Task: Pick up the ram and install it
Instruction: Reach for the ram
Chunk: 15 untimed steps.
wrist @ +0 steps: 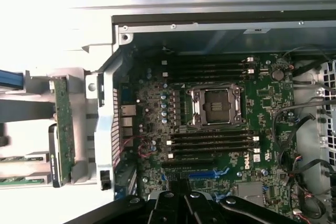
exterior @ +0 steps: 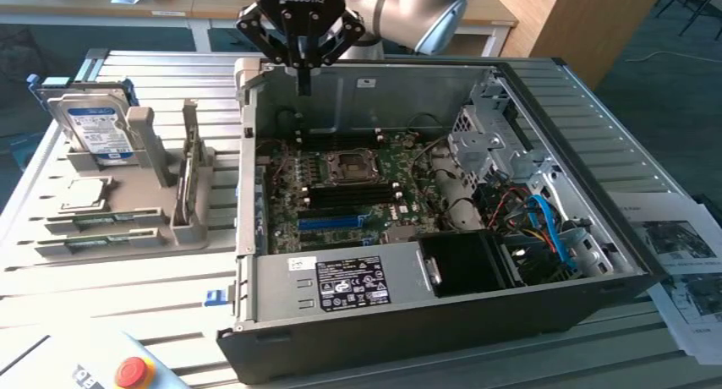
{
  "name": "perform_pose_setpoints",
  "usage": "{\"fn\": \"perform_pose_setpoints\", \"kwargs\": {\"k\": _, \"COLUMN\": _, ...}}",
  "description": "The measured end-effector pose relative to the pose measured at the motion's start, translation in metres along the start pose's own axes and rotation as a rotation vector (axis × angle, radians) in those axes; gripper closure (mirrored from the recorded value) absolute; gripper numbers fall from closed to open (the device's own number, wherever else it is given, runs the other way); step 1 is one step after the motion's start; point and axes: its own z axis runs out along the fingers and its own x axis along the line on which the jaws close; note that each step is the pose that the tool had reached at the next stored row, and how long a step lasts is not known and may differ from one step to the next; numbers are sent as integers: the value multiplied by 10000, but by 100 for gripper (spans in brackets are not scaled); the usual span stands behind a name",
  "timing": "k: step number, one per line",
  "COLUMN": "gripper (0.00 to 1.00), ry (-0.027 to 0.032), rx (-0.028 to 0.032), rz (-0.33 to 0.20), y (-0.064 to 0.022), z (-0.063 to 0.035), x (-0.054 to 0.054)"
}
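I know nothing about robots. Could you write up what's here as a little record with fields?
Hand: black robot hand, shut, nothing seen in it, over the case's far wall
Case: open black-and-silver computer case, green motherboard exposed
Ram: thin green ram stick lying in grey plastic holder, exterior view's left
Slots: long black memory slots look empty

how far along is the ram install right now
Nothing looks done: the ram sits in the grey rack beside the case, and the memory slots look empty. In hand: nothing; the gripper is shut and empty above the case's far wall. Left: the whole pick-up and install.
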Motion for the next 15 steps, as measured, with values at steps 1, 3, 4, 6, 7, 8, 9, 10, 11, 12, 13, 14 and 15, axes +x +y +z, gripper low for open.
{"fn": "perform_pose_setpoints", "kwargs": {"k": 1, "gripper": 90, "ry": 0, "rx": 0, "rz": 0, "y": -2, "z": 0, "x": 22}}
{"fn": "perform_pose_setpoints", "kwargs": {"k": 3, "gripper": 90, "ry": 0, "rx": 0, "rz": -1, "y": -5, "z": -2, "x": 61}}
{"fn": "perform_pose_setpoints", "kwargs": {"k": 4, "gripper": 90, "ry": 0, "rx": 0, "rz": -2, "y": -6, "z": -2, "x": 76}}
{"fn": "perform_pose_setpoints", "kwargs": {"k": 6, "gripper": 90, "ry": 1, "rx": 0, "rz": -2, "y": -8, "z": -3, "x": 105}}
{"fn": "perform_pose_setpoints", "kwargs": {"k": 7, "gripper": 90, "ry": 0, "rx": 0, "rz": -3, "y": -9, "z": -3, "x": 120}}
{"fn": "perform_pose_setpoints", "kwargs": {"k": 8, "gripper": 90, "ry": 0, "rx": 0, "rz": -2, "y": -10, "z": -3, "x": 136}}
{"fn": "perform_pose_setpoints", "kwargs": {"k": 9, "gripper": 90, "ry": 0, "rx": 0, "rz": -3, "y": -11, "z": -4, "x": 153}}
{"fn": "perform_pose_setpoints", "kwargs": {"k": 10, "gripper": 90, "ry": 0, "rx": 0, "rz": -4, "y": -12, "z": -4, "x": 172}}
{"fn": "perform_pose_setpoints", "kwargs": {"k": 11, "gripper": 90, "ry": 0, "rx": 0, "rz": -4, "y": -13, "z": -5, "x": 194}}
{"fn": "perform_pose_setpoints", "kwargs": {"k": 12, "gripper": 90, "ry": 1, "rx": 1, "rz": -4, "y": -15, "z": -5, "x": 219}}
{"fn": "perform_pose_setpoints", "kwargs": {"k": 13, "gripper": 90, "ry": 0, "rx": 0, "rz": -3, "y": -16, "z": -5, "x": 247}}
{"fn": "perform_pose_setpoints", "kwargs": {"k": 14, "gripper": 90, "ry": 1, "rx": 0, "rz": -3, "y": -18, "z": -6, "x": 272}}
{"fn": "perform_pose_setpoints", "kwargs": {"k": 15, "gripper": 90, "ry": 0, "rx": -1, "rz": -2, "y": -19, "z": -6, "x": 298}}
